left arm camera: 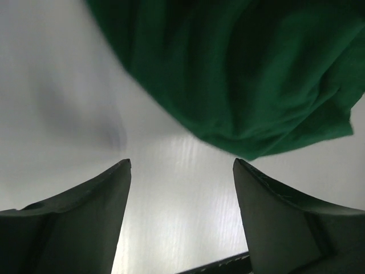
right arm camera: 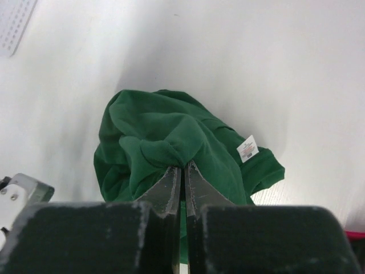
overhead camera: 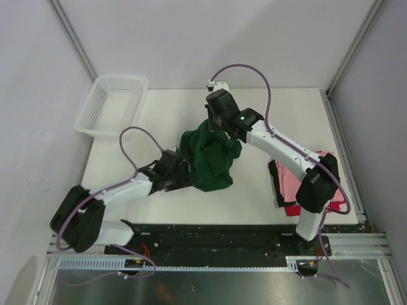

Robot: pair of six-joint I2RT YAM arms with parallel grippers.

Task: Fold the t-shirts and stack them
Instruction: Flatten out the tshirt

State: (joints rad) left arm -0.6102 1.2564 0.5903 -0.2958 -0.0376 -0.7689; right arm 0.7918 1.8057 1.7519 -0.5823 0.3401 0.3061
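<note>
Bare table (overhead camera: 166,109) between green shirt (overhead camera: 210,159), basket (overhead camera: 111,105)

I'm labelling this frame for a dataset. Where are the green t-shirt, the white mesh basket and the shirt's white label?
green t-shirt (overhead camera: 210,162): top external view, middle of the bunched cloth.
white mesh basket (overhead camera: 112,105): top external view, its bare floor.
white label (right arm camera: 247,148): right wrist view, centre of the tag.

A white worktop (overhead camera: 172,108) is lying in the middle. Pale walls (overhead camera: 210,38) are standing behind it and at both its sides, with metal posts (overhead camera: 73,37) rising at its far corners. Soft light is reflecting on it; a black rail (overhead camera: 216,236) is running along its near edge.
</note>
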